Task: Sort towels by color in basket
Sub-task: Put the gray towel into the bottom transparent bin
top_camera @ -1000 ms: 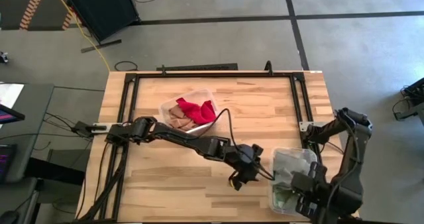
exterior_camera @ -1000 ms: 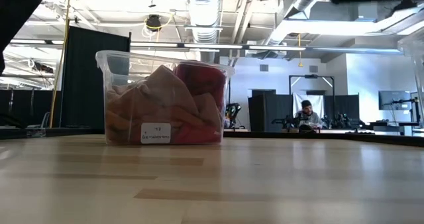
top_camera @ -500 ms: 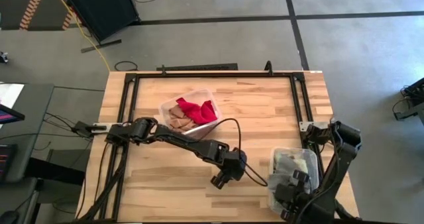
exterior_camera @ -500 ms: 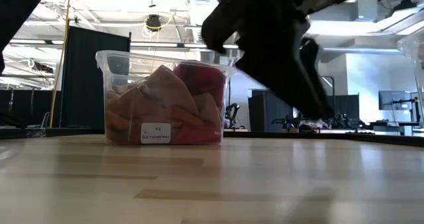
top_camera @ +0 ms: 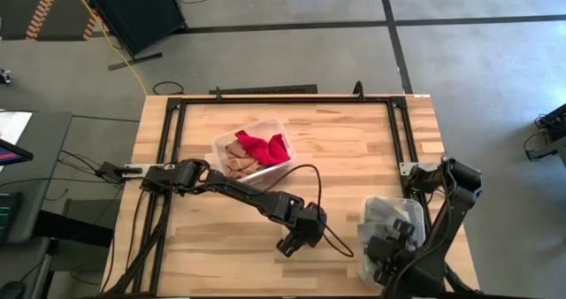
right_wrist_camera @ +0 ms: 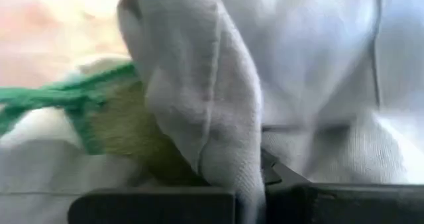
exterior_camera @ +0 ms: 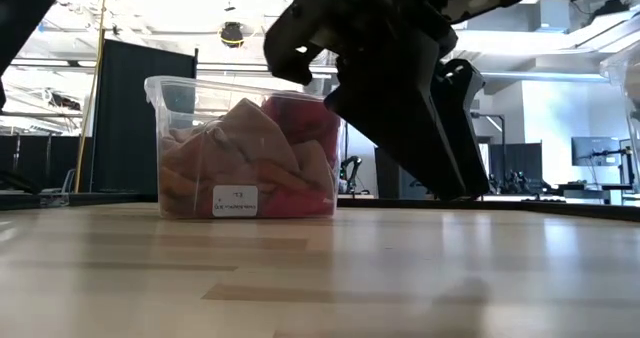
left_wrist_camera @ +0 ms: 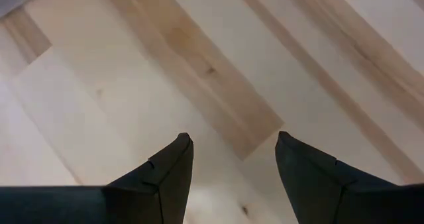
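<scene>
Hovering left gripper (top_camera: pixel 289 245) open over table (top_camera: pixel 354 140); right gripper (top_camera: pixel 382 255) in bin (top_camera: pixel 389 212).

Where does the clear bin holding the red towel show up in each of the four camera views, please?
High view: clear bin sits at upper centre of the wooden table, behind the left pincer.
Low view: left of centre, red towel inside.
Left wrist view: not in it.
Right wrist view: not in it.
Shared landmark: the red towel.

Open wood all around the left gripper (top_camera: pixel 290 246); the clear bin (top_camera: pixel 254 150) blocks the back, the right gripper (top_camera: pixel 386 250) crowds the second bin (top_camera: pixel 392 212).
</scene>
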